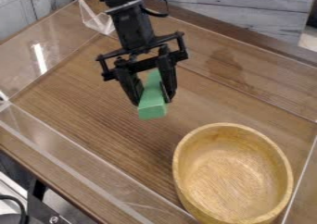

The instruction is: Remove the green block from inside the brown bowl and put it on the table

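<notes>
The green block (152, 100) hangs tilted between the black fingers of my gripper (150, 89), which is shut on it just above the table (87, 103). The block's lower end is close to the wood surface; whether it touches I cannot tell. The brown bowl (233, 177) sits empty at the lower right, apart from the block and gripper. The black arm reaches down from the top centre of the view.
Low clear plastic walls (37, 126) run along the table's edges at the left and front. A grey-veined white panel lies beyond the far edge at the upper right. Bare wood lies left of and behind the gripper.
</notes>
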